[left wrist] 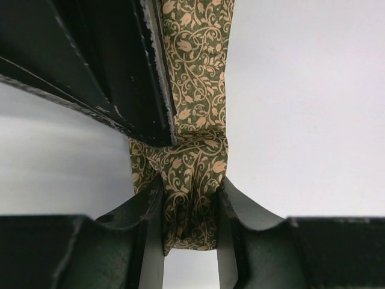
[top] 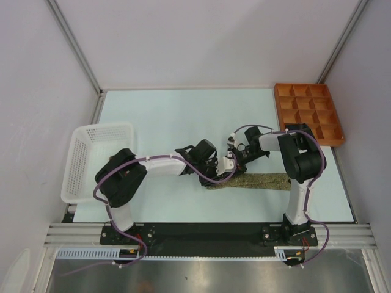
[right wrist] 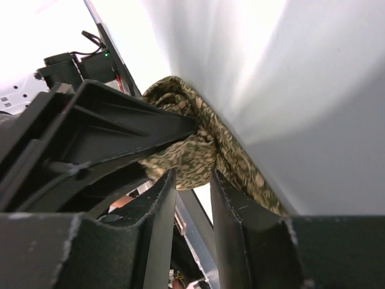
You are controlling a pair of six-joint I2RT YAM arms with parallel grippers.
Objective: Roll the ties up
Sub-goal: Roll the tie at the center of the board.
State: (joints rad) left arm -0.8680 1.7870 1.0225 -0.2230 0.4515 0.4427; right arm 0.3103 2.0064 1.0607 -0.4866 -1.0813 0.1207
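Note:
The olive-tan patterned tie [top: 256, 181] lies flat across the table near the front, running left to right. My left gripper [top: 225, 166] is shut on its folded left end; in the left wrist view the fabric [left wrist: 198, 90] is pinched between the jaws of that gripper [left wrist: 189, 205]. My right gripper [top: 234, 152] meets it from behind. In the right wrist view the right gripper [right wrist: 191, 174] has narrow jaws partly open, with the bunched tie [right wrist: 240, 162] just beyond their tips. The black tie is out of view.
A white mesh basket [top: 98, 131] stands at the left edge of the table. An orange compartment tray [top: 299, 85] sits at the back right corner. The two arms cross close together over the middle of the table.

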